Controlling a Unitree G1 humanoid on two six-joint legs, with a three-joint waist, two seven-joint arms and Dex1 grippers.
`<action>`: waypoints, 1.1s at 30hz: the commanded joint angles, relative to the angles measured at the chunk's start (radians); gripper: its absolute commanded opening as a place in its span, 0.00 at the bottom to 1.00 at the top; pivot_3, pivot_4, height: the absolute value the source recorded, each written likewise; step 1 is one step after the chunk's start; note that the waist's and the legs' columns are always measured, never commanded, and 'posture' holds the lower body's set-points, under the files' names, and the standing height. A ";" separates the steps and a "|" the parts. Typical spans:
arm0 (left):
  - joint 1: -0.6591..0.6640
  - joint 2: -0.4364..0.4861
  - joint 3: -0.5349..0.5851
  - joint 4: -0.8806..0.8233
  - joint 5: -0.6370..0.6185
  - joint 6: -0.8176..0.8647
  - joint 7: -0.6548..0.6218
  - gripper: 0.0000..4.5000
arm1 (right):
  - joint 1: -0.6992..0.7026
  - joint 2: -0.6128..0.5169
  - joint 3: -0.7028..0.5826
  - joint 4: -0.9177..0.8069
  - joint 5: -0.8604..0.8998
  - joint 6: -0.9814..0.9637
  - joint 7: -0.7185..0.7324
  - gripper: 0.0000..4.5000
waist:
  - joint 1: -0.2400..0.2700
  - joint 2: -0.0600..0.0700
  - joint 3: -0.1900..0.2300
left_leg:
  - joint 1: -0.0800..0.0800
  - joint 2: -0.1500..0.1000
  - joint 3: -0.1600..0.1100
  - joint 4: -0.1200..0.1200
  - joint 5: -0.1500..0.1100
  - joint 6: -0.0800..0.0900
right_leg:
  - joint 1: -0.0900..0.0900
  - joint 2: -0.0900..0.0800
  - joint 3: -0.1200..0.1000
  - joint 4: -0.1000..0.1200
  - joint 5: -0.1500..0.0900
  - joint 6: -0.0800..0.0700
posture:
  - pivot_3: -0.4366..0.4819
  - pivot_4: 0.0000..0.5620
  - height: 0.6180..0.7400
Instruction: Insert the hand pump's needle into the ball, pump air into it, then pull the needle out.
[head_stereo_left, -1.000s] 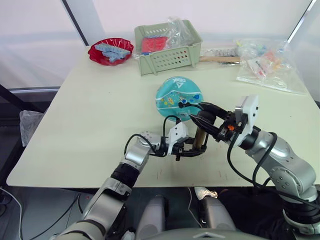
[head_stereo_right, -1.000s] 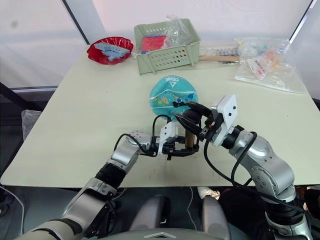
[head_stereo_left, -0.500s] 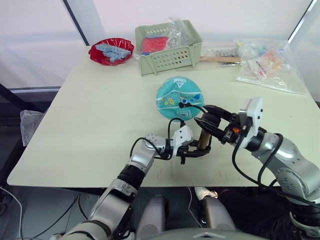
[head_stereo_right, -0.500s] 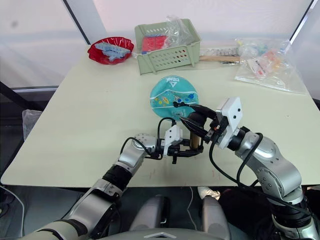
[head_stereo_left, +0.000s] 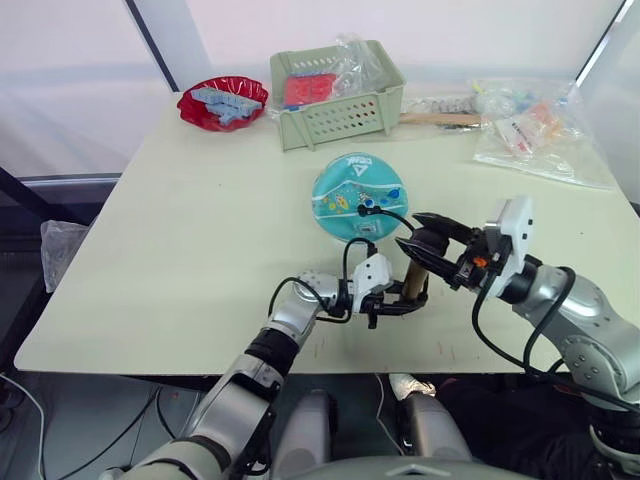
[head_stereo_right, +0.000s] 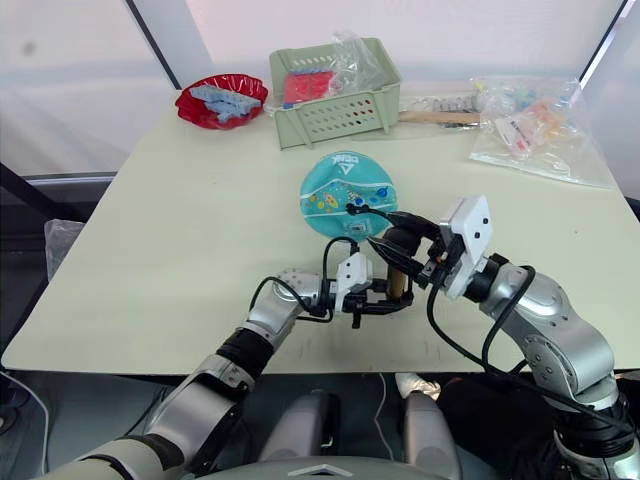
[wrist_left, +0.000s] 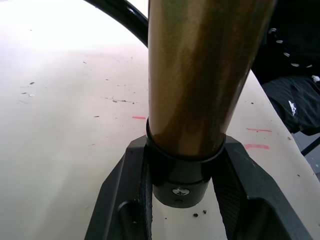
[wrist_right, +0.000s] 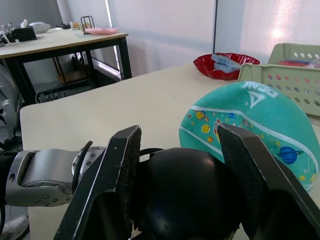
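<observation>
The pump (wrist_left: 192, 75) is showing a smooth, brass-coloured metal barrel with a dull sheen above a glossy black plastic cap. The ball (wrist_right: 250, 122) is looking rubbery and pebbled. The desk (head_stereo_left: 190, 240) is appearing matt, pale and lightly scuffed.

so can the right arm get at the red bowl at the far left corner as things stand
Probably not. The right pincer is closed around the black handle of the brass-gold hand pump, and the red bowl sits across the table, beyond the teal ball.
</observation>
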 joint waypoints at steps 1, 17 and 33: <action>0.013 0.015 -0.026 0.062 0.051 0.013 -0.010 0.25 | -0.013 -0.009 -0.061 -0.061 -0.004 -0.075 0.026 0.43 | 0.000 0.000 0.000 | 0.000 0.000 0.000 0.000 0.000 0.000 | 0.000 0.000 0.000 0.000 0.000 0.000 | 0.48 0.27 0.97; 0.015 0.011 -0.012 0.073 0.042 -0.007 -0.012 0.25 | -0.007 0.016 -0.047 -0.045 -0.039 -0.090 0.063 0.43 | 0.000 0.000 0.000 | 0.000 0.000 0.000 0.002 0.000 0.000 | 0.000 0.000 0.000 0.003 0.000 0.000 | 0.48 0.27 0.97; 0.022 0.016 0.038 0.038 0.006 0.007 -0.016 0.63 | -0.002 0.025 -0.042 -0.039 -0.051 -0.099 0.077 0.43 | -0.001 0.000 0.000 | 0.001 0.000 -0.001 0.008 0.000 0.000 | 0.000 0.000 0.000 0.009 0.000 0.000 | 0.48 0.27 0.97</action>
